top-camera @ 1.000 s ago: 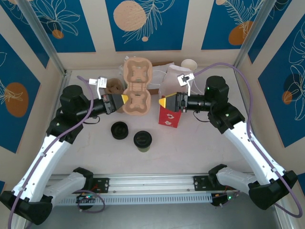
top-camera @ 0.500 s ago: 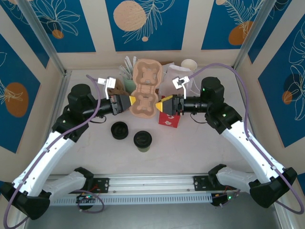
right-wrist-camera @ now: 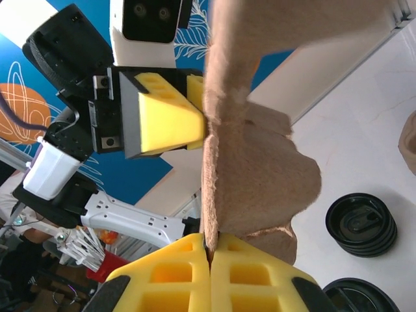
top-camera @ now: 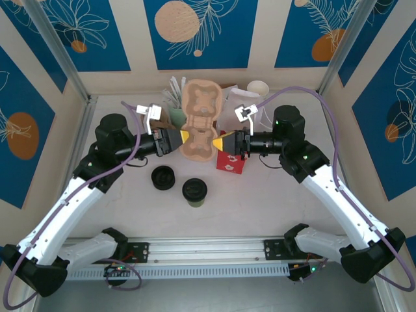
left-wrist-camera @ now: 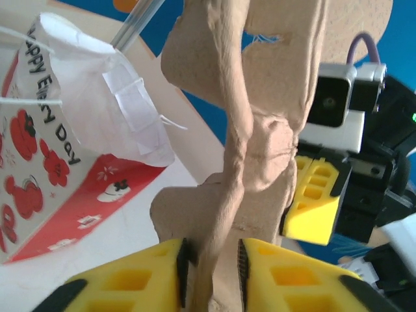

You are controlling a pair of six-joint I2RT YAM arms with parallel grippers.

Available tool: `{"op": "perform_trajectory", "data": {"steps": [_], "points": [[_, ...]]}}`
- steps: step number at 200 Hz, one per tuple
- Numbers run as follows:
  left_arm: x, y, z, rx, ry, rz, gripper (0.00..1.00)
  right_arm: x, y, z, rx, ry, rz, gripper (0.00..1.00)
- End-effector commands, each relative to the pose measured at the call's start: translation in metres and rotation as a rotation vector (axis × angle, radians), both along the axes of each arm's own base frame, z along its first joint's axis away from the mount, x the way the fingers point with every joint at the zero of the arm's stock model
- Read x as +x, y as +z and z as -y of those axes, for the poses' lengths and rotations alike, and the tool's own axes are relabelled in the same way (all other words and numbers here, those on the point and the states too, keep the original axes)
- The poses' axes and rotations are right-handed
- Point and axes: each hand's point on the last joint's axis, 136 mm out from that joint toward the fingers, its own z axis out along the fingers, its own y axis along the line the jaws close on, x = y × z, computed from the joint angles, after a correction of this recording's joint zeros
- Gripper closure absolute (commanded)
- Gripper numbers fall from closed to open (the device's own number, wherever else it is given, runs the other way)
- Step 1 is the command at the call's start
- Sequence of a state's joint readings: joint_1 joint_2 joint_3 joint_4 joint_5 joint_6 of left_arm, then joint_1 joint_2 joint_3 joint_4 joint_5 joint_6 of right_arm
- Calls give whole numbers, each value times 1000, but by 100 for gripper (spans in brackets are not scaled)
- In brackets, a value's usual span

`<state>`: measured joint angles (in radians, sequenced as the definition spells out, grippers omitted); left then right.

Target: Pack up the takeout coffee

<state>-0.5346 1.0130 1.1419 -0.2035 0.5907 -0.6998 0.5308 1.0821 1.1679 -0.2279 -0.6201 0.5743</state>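
The takeout coffee stands upright mid-width on the white worktop, toward its near edge and apart from both grippers. Farther back, the left gripper is slightly spread around the cardboard carrier, and the right gripper pinches it. Blue patterned walls stand behind.

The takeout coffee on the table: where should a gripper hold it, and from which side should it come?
The takeout coffee stands upright with bare table on its near side. So probably grip its greenish wall just under the black lid, coming in level from that side; the wider lid would stop slipping.
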Motion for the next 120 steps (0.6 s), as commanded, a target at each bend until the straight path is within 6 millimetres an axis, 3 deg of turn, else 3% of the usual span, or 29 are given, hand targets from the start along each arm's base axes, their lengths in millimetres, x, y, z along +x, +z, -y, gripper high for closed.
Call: {"op": "perform_trajectory", "data": {"steps": [1,15,33,83,120], "points": [[-7,24,-2,9,-8,109,54,-5,4,5,-26,-20,23,100],[-9,27,-8,61,14,152,44,-4,3,10,-52,-48,5,100],[-12,37,-16,135,26,228,40,-3,1,18,-81,-87,-34,100],[-19,78,-42,313,98,464,40,-12,-3,33,-126,-121,-194,100],[-23,88,-34,373,15,558,42,-21,-9,35,-153,-104,-283,100]]}}
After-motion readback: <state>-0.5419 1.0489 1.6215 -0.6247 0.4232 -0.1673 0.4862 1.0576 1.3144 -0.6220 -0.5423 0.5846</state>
